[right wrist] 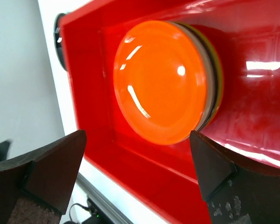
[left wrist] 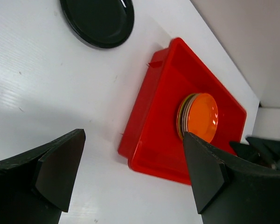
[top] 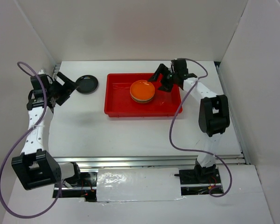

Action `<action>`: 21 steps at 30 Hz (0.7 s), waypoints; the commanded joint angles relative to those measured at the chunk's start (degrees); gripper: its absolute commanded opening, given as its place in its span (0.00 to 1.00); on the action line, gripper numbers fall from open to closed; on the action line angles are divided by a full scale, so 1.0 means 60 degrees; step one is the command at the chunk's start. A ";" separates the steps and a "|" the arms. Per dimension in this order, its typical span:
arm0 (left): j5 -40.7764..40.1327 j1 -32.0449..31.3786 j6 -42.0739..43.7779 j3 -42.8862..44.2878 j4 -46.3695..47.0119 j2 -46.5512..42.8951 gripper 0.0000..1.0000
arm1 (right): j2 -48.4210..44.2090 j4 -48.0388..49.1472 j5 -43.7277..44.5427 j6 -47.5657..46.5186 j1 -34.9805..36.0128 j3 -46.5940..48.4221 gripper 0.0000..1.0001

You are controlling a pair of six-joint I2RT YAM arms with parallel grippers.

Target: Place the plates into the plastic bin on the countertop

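The red plastic bin sits on the white countertop. A stack of plates with an orange plate on top stands inside it; the stack also shows in the left wrist view and the right wrist view. A black plate lies on the countertop left of the bin, also seen in the left wrist view. My left gripper is open and empty just left of the black plate. My right gripper is open and empty over the bin's right part, beside the stack.
White walls stand at the back and both sides. A metal rail runs along the front edge. Purple cables hang from both arms over the table.
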 commanded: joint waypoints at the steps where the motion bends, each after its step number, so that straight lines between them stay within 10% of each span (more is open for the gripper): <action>1: 0.0406 0.0450 -0.1058 -0.0602 0.1406 0.0660 0.99 | -0.2023 -0.0295 0.0763 -0.0408 0.0184 -0.0167 1.00; 11: 0.0553 0.0481 -0.4499 -0.1545 0.8594 0.5501 0.99 | -0.7446 0.1646 -0.1046 -0.0118 0.0755 -0.4910 1.00; 15: 0.0087 0.0363 -0.4182 -0.0312 0.8706 0.7002 0.99 | -0.8707 0.4256 -0.3392 0.0968 0.1032 -0.6846 1.00; 21: -0.0310 0.0349 -0.4122 0.1051 0.7842 0.8746 0.95 | -1.0157 0.3175 -0.3028 0.0397 0.1649 -0.7039 1.00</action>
